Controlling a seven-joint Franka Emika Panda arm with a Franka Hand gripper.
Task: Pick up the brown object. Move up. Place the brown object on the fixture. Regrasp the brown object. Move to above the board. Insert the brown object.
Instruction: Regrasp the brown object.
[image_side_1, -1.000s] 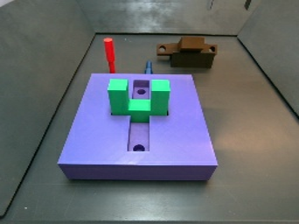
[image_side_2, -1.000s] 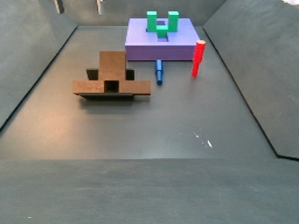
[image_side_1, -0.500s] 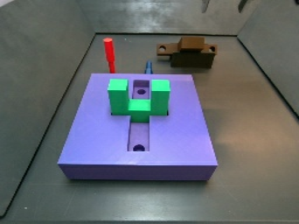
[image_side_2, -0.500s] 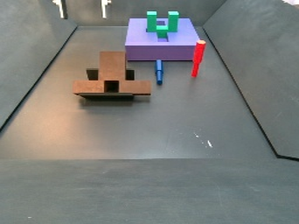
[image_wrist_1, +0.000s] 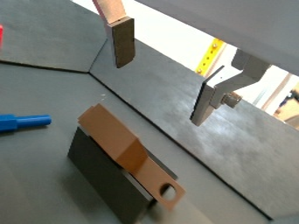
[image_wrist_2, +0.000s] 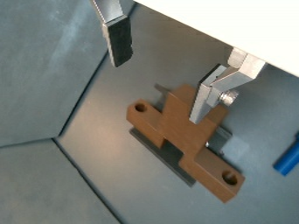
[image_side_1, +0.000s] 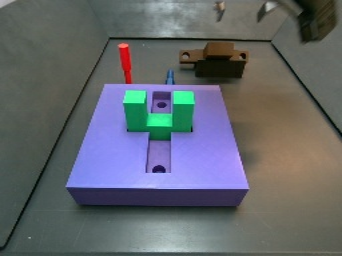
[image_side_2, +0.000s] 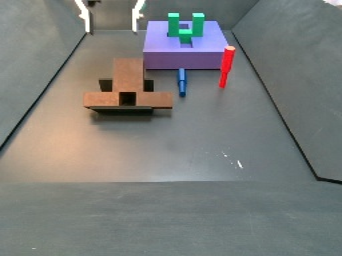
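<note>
While the hand (image_wrist_2: 163, 74) hangs high above the worktop (image_side_2: 174, 140), its two silver fingers (image_wrist_2: 117, 39) stand wide apart with nothing between them, and the wrist views look down past them. In both wrist views the brown object (image_wrist_2: 181, 131) lies under the fingers, across the dark fixture (image_wrist_1: 105, 171), not touched by either pad. In a side view only the fingertips of the hand (image_side_2: 111, 12) show at the upper edge, above and beyond the brown object (image_side_2: 128, 75) on its fixture (image_side_2: 127, 102). Nearest that camera the grey floor is bare; then come fixture and piece; further back a blue peg (image_side_2: 183, 82) lies flat just beside an upright red peg (image_side_2: 226, 66), both near the front of the purple board (image_side_2: 183, 50), which carries the green block (image_side_2: 187, 27).
</note>
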